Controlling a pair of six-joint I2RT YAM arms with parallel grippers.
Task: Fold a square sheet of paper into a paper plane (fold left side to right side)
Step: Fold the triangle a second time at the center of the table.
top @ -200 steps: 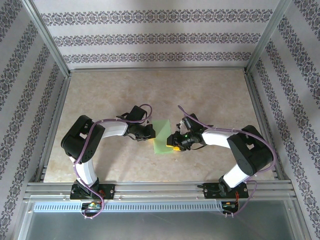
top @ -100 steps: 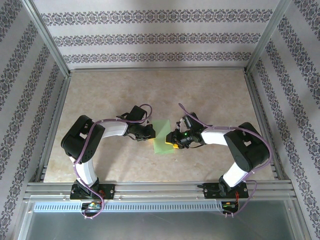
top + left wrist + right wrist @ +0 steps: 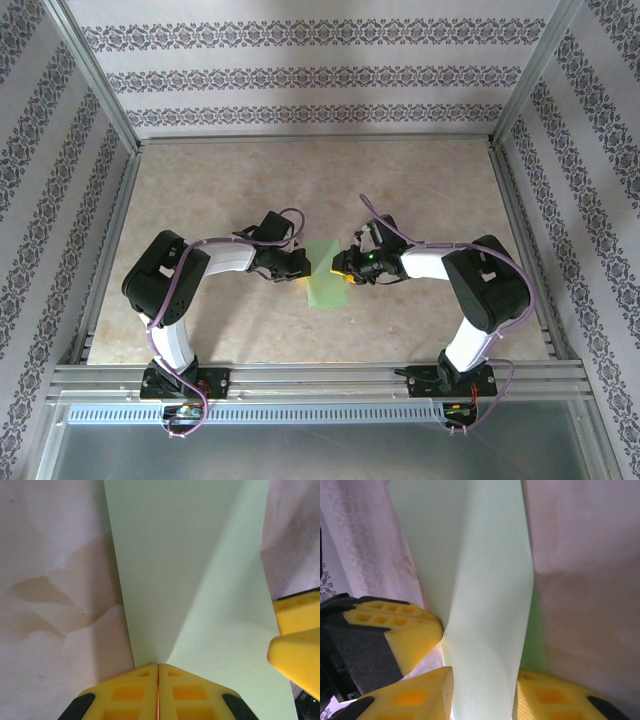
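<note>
Tabletop (image 3: 420, 190): beige, mottled, marble-like; brownish blotches visible in left wrist view. Metal rail frame (image 3: 310, 139) runs along its edges. Green paper sheet (image 3: 325, 282) sits near middle, slightly toward near edge. Sheet not fully flat: diagonal bend across it, one side shaded, dark shadow on surface along its edge.

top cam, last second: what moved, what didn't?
The right gripper shifted toward the far side of the table along the right edge of the square sheet of paper, jaws straddling it. The left gripper stayed shut on the left edge; the sheet stayed put.
</note>
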